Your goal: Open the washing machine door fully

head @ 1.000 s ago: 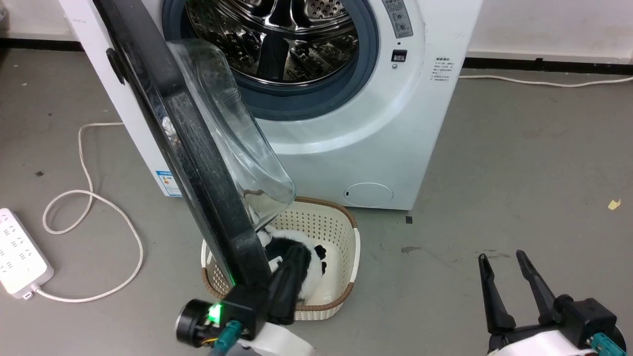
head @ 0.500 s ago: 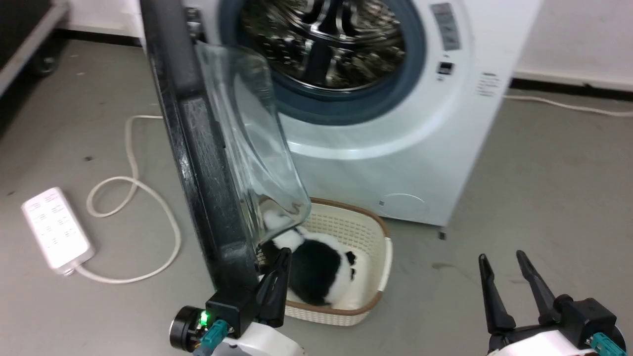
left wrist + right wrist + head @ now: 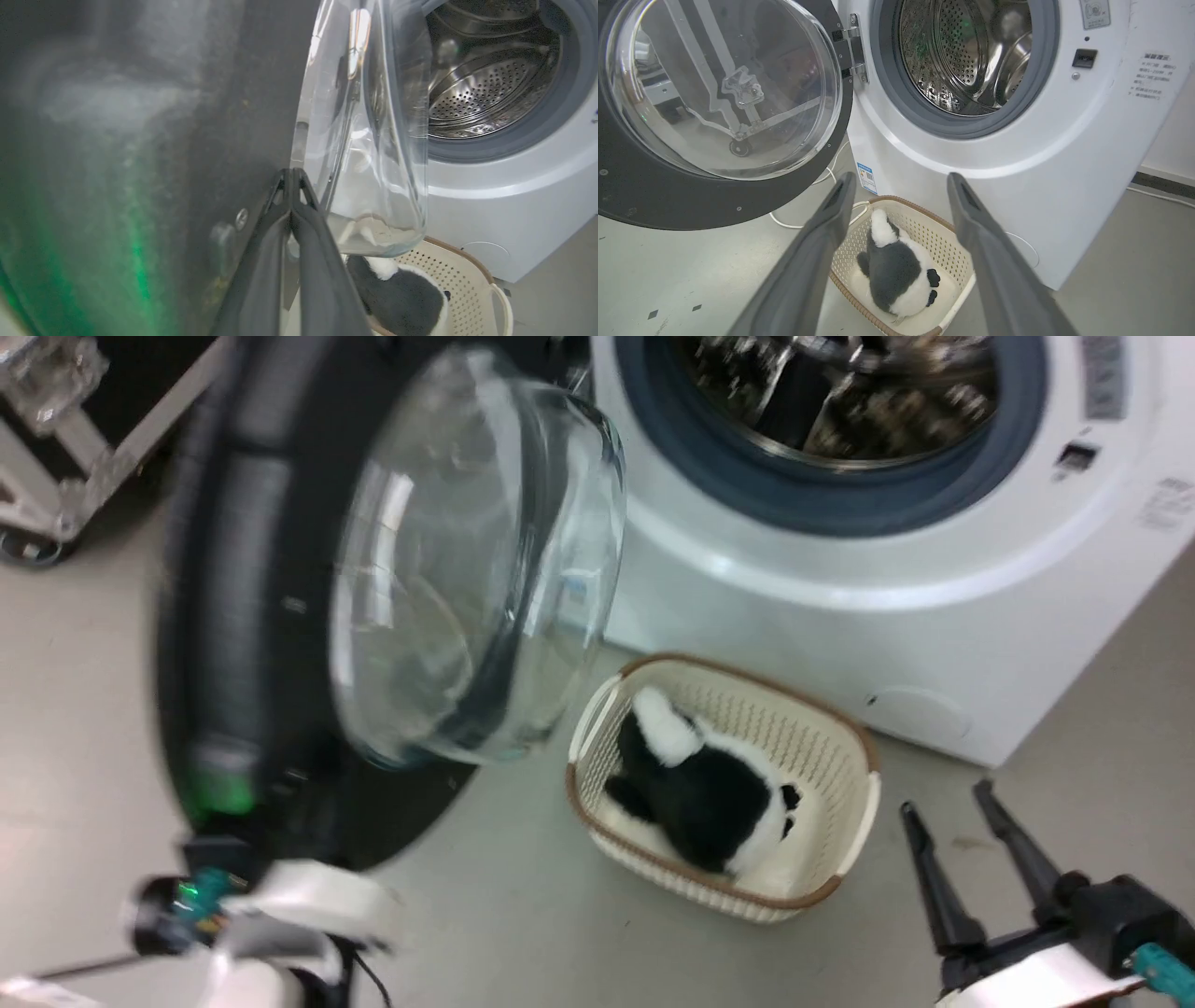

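Clenched left tool (image 3: 292, 175) sits at washing machine door (image 3: 224, 616); basket (image 3: 803, 737) beside released right tool (image 3: 945, 800).

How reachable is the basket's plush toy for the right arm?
Probably yes: the right gripper is open and aimed at the plush toy, the basket is uncovered, and the washing machine door stands off to one side.

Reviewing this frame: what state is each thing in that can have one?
washing machine door: wide open.
washing machine: mouth uncovered; drum looks empty.
basket: holds a plush toy.
left end effector: shut, tips by the door's inner face.
right end effector: open, empty.
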Motion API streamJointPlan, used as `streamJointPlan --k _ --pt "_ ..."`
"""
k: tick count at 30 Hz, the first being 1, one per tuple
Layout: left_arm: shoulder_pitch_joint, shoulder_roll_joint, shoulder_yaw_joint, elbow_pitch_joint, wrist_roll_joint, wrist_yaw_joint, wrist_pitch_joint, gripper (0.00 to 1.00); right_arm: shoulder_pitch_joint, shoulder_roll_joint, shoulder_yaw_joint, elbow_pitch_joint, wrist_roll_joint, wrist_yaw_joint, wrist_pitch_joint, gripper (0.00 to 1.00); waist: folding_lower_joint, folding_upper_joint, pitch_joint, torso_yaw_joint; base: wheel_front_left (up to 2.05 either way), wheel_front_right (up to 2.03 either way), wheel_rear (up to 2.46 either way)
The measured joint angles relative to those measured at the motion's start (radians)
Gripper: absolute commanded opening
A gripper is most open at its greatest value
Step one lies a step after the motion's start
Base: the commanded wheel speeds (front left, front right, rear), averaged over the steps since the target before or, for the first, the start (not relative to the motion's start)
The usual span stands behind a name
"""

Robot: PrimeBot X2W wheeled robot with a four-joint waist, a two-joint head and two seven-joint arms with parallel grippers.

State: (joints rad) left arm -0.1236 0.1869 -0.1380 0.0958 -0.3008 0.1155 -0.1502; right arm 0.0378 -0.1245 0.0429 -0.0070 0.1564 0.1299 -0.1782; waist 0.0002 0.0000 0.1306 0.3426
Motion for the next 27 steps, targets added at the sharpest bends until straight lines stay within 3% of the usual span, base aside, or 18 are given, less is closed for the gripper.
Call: streamJointPlan --k 7,15,19,27 --pt "-0.086 0.075 0.149 0.028 -0.076 0.025 0.01 0.0 -0.004 -0.063 -0.003 -0.059 0.001 0.0 0.035 1.0 0.0 0.0 0.108 0.029 0.0 0.0 0.0" --pt "-0.195 0.197 0.313 0.121 -0.174 0.019 0.017 0.0 -0.012 -0.136 -0.044 -0.142 0.004 0.0 0.079 1.0 0.0001 0.0 0.227 0.023 0.0 0.0 0.0" --pt "-0.263 0.244 0.341 0.184 -0.196 -0.004 0.012 0.0 -0.012 -0.163 -0.063 -0.175 0.012 0.0 0.094 1.0 0.0001 0.0 0.276 0.016 0.0 0.0 0.0" --pt "-0.343 0.276 0.346 0.292 -0.203 -0.034 -0.04 0.0 -0.012 -0.169 -0.07 -0.196 0.014 0.0 0.105 1.0 0.0 0.0 0.302 0.002 0.0 0.0 0.0"
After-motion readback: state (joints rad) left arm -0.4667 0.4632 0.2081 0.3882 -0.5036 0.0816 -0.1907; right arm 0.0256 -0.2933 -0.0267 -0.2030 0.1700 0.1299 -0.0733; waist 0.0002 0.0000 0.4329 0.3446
